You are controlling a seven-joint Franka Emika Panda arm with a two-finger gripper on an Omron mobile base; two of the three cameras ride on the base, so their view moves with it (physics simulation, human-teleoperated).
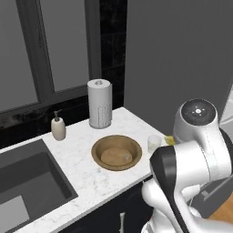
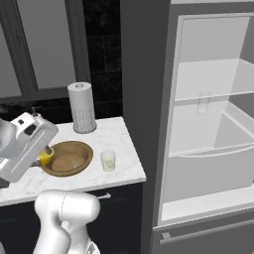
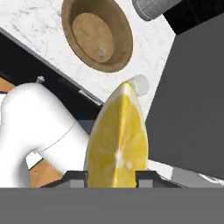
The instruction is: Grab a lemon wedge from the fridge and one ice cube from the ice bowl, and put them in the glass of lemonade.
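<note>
The white arm folds upward beside the ice bowl (image 2: pixel 67 158), its wrist tilted down toward the near rim. The end effector (image 3: pixel 111 175) hangs in front of the counter (image 1: pixel 82 168), fingers clamped on the lemon wedge (image 3: pixel 117 140), well away from the bowl.

A home kitchen, plainly. A white marble counter (image 1: pixel 86 170) runs under a dark-framed window (image 1: pixel 45 50), with a sunken sink (image 1: pixel 27 186) at one end, a soap dispenser (image 1: pixel 58 127) and a paper towel roll (image 1: pixel 99 103) along the back. Next to the counter stands the fridge (image 2: pixel 208 124), door open, glass shelves showing. Dark navy cabinets (image 2: pixel 119 213) sit below.
</note>
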